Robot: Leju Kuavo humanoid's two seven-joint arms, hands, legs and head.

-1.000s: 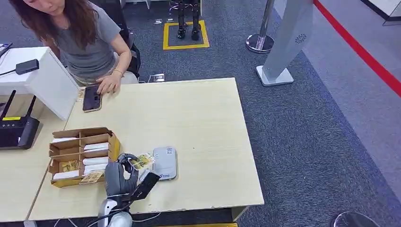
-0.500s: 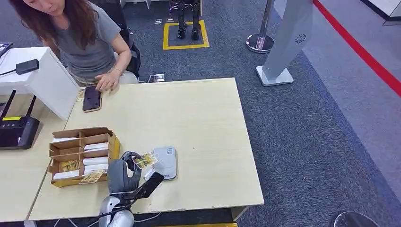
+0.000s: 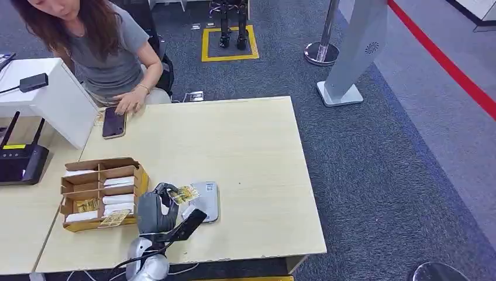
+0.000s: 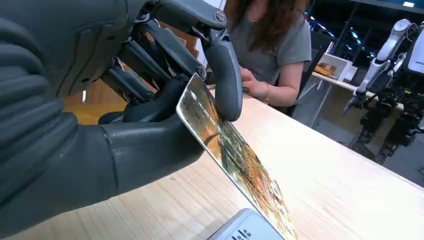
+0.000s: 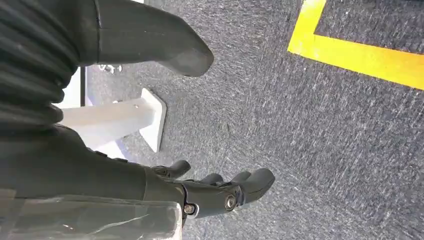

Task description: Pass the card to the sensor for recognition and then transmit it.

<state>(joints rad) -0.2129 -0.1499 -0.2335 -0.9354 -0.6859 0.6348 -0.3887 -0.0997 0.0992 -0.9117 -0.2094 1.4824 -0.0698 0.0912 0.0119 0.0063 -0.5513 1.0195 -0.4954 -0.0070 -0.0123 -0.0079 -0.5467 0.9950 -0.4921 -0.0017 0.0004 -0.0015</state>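
Observation:
My left hand pinches a gold-patterned card between thumb and a finger and holds it just over the left edge of the grey sensor pad near the table's front. In the left wrist view the card slants down from the fingers toward the sensor's corner; whether they touch I cannot tell. My right hand hangs over grey carpet with its fingers apart and nothing in it.
A cardboard box with compartments of cards stands left of my hand. A person sits at the far left corner, a hand by a phone. A black router and a white stand are at left.
My left hand has carried the card to the right and a little forward, from beside the sensor to over its left edge. The person's hand is still at the phone.

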